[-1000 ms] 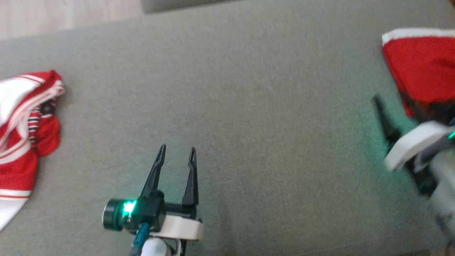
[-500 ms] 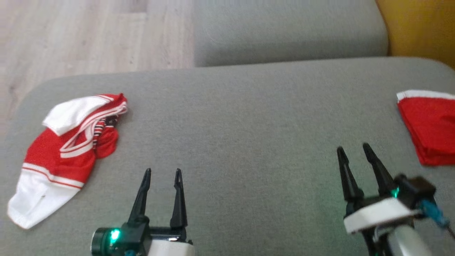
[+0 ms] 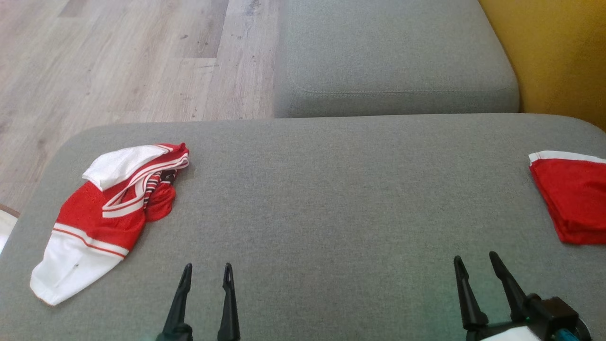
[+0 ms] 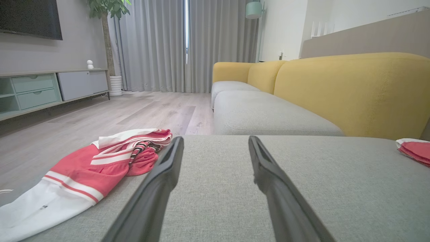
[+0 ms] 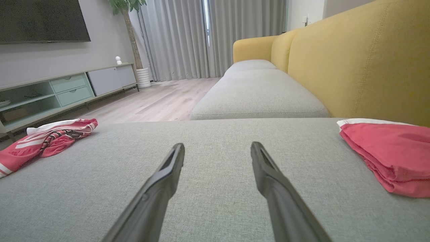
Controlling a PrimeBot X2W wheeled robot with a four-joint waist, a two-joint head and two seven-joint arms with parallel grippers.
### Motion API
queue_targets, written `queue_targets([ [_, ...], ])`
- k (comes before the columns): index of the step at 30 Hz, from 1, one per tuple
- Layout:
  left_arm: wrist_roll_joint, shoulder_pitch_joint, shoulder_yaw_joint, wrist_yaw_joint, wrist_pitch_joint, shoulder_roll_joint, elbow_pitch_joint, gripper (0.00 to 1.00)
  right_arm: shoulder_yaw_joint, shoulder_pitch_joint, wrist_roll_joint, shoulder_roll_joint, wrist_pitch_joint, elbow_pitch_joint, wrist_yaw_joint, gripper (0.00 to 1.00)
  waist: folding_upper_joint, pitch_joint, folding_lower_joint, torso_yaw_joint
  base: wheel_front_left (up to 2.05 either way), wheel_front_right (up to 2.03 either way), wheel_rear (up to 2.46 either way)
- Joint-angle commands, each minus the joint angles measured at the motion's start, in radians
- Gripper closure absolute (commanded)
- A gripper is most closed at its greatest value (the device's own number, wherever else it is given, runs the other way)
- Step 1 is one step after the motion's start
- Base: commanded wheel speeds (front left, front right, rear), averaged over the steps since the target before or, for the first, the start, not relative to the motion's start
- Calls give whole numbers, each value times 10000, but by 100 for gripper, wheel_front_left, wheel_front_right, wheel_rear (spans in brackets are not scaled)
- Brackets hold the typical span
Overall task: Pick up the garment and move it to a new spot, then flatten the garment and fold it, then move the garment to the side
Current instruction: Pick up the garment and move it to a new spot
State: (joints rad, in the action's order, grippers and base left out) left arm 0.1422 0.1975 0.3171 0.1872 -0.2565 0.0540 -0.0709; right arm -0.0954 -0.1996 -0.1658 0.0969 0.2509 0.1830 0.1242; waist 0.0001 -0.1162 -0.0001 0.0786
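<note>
A crumpled red and white garment point(image 3: 109, 213) lies at the left end of the grey cushion point(image 3: 331, 199); it also shows in the left wrist view point(image 4: 100, 164) and the right wrist view point(image 5: 43, 139). A folded red garment with a white edge point(image 3: 575, 199) rests at the right end point(image 5: 386, 151) point(image 4: 416, 151). My left gripper point(image 3: 208, 266) stands open at the near edge, to the right of the crumpled garment and apart from it point(image 4: 215, 138). My right gripper point(image 3: 475, 256) is open too, left of the folded piece, with nothing between its fingers point(image 5: 218, 144).
A second grey seat cushion point(image 3: 397, 57) lies beyond the one I work on. A yellow sofa back point(image 3: 558, 52) rises along the right. Wooden floor point(image 3: 118, 61) runs past the cushion's left and far edges. A low TV cabinet point(image 5: 67, 87) stands across the room.
The head camera has swung, so the whole picture shifted. My right gripper has drawn away from the folded red garment to the near edge. Both grippers stayed open.
</note>
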Motion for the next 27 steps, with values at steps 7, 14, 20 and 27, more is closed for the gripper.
queue_targets([
  [7, -100, -326, -438, -80, -53, -38, 175, 0, -187, 273, 48, -69, 108, -54, 65, 0, -1, -41, 1, -3, 0, 0, 0],
  [14, -60, -311, -524, -18, -53, -38, 93, 0, -270, 324, 66, -110, 108, 19, 65, 0, -1, -83, 1, -156, 0, 0, 0],
  [20, -58, -380, -451, -48, -53, -38, 6, 0, -238, 364, 86, -118, 108, 33, 65, 0, -1, -94, 1, -141, 0, 0, 0],
  [27, 50, -442, -471, -36, -53, -38, -22, 0, -185, 397, 65, -174, 108, 132, 65, 0, -1, -55, 1, 357, 0, 0, 0],
])
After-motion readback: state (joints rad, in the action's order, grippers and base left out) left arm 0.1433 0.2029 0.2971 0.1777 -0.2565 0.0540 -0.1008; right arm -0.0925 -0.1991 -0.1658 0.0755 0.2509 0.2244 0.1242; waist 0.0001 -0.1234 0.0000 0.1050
